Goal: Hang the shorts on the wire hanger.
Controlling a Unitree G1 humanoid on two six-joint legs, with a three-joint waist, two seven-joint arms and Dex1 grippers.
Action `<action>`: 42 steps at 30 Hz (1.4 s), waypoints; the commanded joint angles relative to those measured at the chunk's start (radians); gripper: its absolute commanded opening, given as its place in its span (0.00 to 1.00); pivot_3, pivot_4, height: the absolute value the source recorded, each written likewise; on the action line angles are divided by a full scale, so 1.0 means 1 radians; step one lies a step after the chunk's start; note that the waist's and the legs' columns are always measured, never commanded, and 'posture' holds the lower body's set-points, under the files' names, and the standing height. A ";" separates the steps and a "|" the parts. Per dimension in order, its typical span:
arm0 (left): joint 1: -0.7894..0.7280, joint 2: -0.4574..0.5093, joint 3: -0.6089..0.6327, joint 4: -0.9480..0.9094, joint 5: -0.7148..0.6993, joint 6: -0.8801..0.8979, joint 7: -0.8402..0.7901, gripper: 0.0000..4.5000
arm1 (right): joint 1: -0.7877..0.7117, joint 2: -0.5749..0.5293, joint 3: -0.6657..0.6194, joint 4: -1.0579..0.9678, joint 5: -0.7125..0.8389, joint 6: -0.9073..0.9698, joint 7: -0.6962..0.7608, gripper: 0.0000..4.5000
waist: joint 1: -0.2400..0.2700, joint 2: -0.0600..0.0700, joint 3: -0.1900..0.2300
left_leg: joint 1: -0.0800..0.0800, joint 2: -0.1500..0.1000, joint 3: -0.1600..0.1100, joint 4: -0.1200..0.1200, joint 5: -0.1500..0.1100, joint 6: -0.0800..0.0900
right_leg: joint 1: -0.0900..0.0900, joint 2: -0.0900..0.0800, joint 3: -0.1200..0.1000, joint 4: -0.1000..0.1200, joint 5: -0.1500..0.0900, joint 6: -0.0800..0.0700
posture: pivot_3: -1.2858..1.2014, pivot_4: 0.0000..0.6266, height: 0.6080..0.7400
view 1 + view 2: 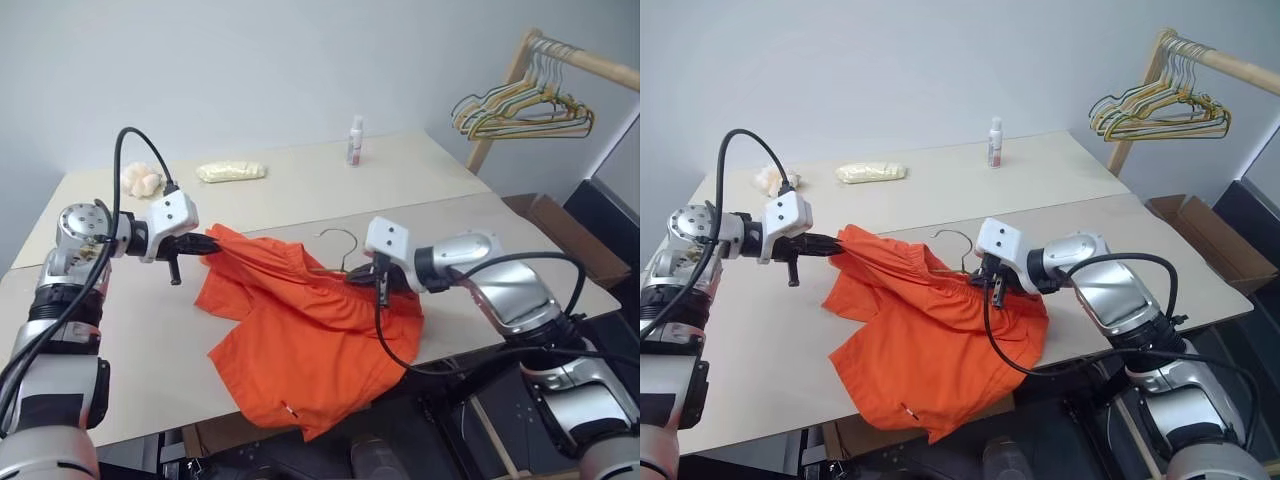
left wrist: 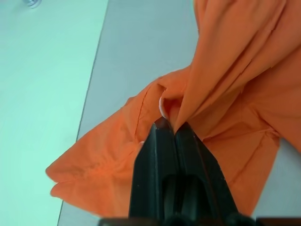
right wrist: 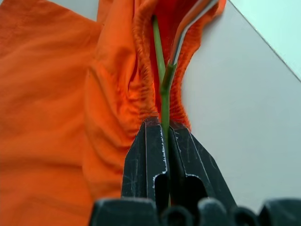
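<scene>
A: On the surface [image 1: 300, 195], head view: shorts [image 1: 300, 340] drape over the near edge; hook of wire hanger [image 1: 338, 240] pokes out. Far half mostly open.

B: Left wrist: left gripper [image 2: 175, 128] fingers clamped on fabric. Right wrist: right gripper [image 3: 164, 123] fingers pinch the wire inside the waistband.
</scene>
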 commanded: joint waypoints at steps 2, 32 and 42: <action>-0.015 0.032 0.039 -0.041 -0.024 0.004 0.007 0.00 | 0.016 0.076 -0.112 -0.029 0.052 0.024 -0.086 0.00 | -0.002 0.000 0.000 | 0.000 0.000 0.000 0.000 0.000 0.000 | 0.000 0.000 0.000 0.000 0.000 0.000 | 0.44 0.00 1.00; 0.085 0.062 0.001 -0.173 -0.009 0.003 -0.056 0.57 | -0.182 -0.091 -0.089 -0.024 0.130 0.132 0.139 0.00 | 0.016 0.000 0.000 | 0.000 -0.001 -0.001 0.000 0.000 0.000 | 0.000 -0.002 0.000 -0.001 0.000 0.000 | 0.43 0.00 1.00; 0.092 0.150 0.024 -0.455 -0.307 0.124 -0.258 1.00 | -0.340 -0.137 -0.036 0.103 0.096 0.121 0.248 0.00 | 0.015 0.000 0.000 | -0.002 -0.001 0.000 0.000 0.000 0.000 | -0.005 -0.002 0.000 0.000 0.000 0.000 | 0.43 0.00 1.00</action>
